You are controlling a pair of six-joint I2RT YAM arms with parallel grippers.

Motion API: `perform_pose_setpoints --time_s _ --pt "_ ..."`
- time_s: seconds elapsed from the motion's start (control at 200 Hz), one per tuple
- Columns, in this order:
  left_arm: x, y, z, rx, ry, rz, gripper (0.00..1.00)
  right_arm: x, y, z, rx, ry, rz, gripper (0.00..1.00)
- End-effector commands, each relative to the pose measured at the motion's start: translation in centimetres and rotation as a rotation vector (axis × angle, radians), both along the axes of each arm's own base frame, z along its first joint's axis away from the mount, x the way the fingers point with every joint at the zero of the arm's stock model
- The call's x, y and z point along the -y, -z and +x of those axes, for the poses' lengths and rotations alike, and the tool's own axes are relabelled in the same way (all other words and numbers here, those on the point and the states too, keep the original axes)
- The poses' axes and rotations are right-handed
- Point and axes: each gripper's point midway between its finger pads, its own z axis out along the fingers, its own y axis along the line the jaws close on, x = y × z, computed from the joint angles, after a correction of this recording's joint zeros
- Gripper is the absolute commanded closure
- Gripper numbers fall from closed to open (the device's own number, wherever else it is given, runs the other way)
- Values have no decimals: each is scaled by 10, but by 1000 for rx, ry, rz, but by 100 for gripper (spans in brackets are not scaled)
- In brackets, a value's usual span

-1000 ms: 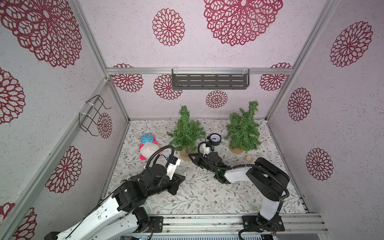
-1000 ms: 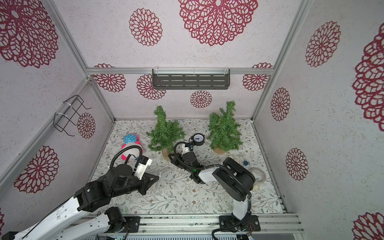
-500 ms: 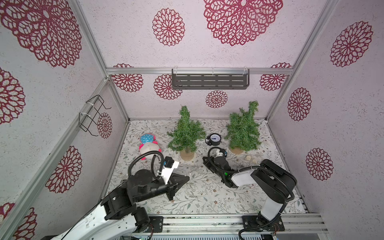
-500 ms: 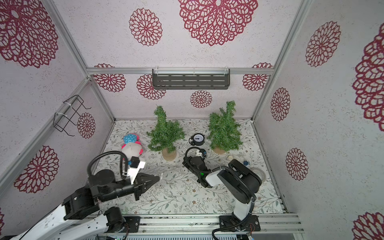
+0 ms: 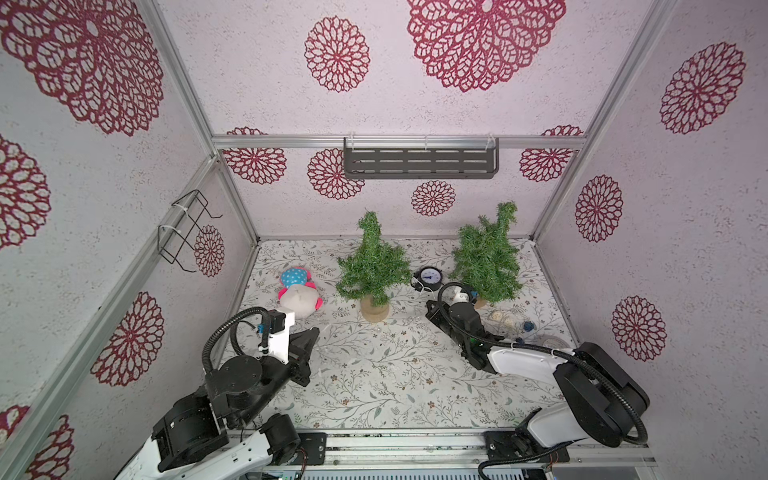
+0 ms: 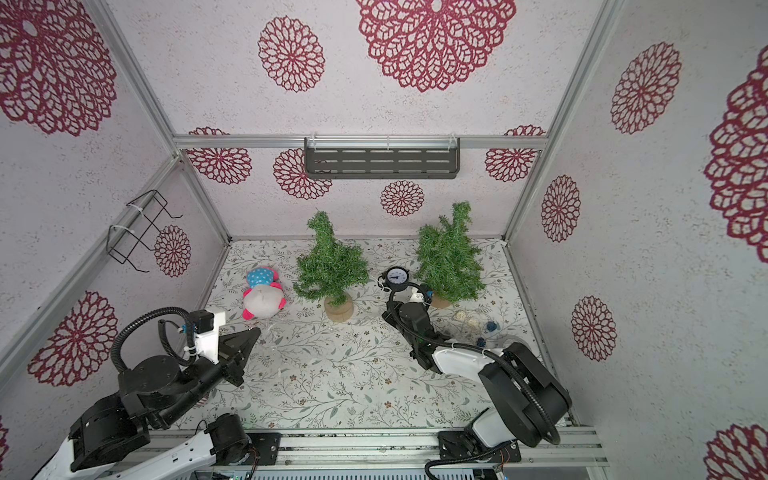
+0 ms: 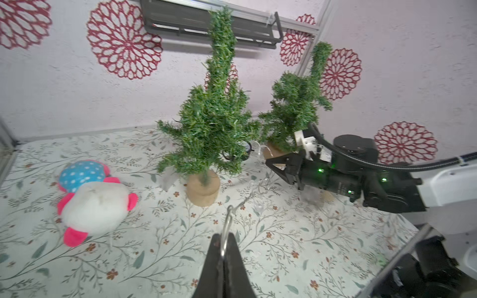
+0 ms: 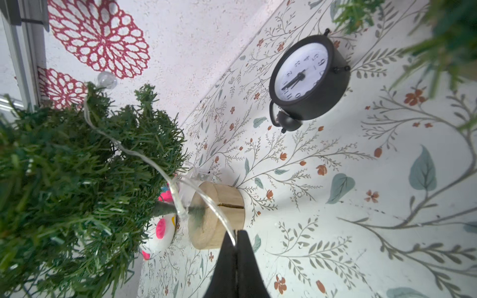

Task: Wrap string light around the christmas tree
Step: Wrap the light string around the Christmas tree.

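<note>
**String light pinched by both grippers, strand laid across the tree**

The string light [image 7: 230,214] is held by both arms. In the left wrist view its thin clear wire is seen clamped btwn the closed jaws of the left gripper [image 7: 224,238], w/ no gap visible. From there it is strung out over the floral-covered bench [image 7: 284,245] toward the trees.

The right gripper [image 8: 236,236] is likewise closed tight on the wire, w/ the strand curving out of its tip. From that pinch the wire is looped past the trunk just above the wooden base [image 8: 219,214]. It is then laid up across the lower foliage of the christmas tree [image 8: 77,167] to a clear bulb [image 8: 107,80] at a branch tip. How far round the tree the wire goes cannot be told.

In both top views the christmas tree is seen upright near the middle of the bench. The left gripper is positioned in front & to its left, apart from it. The right gripper is held low btwn this tree and a second tree [image 5: 486,257], near the latter's base.

A black alarm clock [image 5: 429,276] is placed btwn the two trees, dial visible from above. A plush toy [image 5: 297,291] is lying left of the christmas tree, near the side wall. A grey shelf [image 5: 419,162] is fixed to the back wall & a wire rack [image 5: 187,228] to the left wall.
</note>
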Motion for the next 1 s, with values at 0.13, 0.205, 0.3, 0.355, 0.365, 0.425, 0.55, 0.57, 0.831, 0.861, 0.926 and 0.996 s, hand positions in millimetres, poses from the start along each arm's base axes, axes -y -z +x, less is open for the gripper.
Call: perform_pose_setpoints --time_s 0.13,0.205,0.3,0.355,0.365,0.425,0.55,0.57,0.831,0.861,0.926,0.996 --pt "-58 -32 4 104 -247 51 100 -7 -57 1 100 -37 -4 100" --pt "-73 -45 3 145 -307 50 100 -8 -64 2 105 -39 -8 100" --pt "-81 -53 3 167 -347 81 99 -13 -74 3 116 -54 7 100" --pt "-85 -56 5 177 -373 112 99 -15 -82 5 124 -58 14 100" --pt "-86 -57 5 178 -377 117 99 -15 -84 5 126 -60 17 100" --pt "-87 -62 7 190 -398 154 98 -19 -93 6 136 -72 23 100" --pt "-94 -73 12 195 -460 242 99 -24 -100 7 127 -93 17 100" --pt "-94 -73 12 194 -465 254 99 -24 -99 8 126 -91 14 100" --pt "-75 -58 27 126 -439 343 99 -33 -99 18 141 -125 -67 100" --pt "-73 -56 31 109 -438 346 99 -37 -98 20 141 -137 -82 100" --pt "-63 -45 46 43 -406 329 99 -40 -97 21 145 -155 -95 100" --pt "-53 -29 64 -60 -349 268 99 -40 -98 22 161 -158 -98 100"
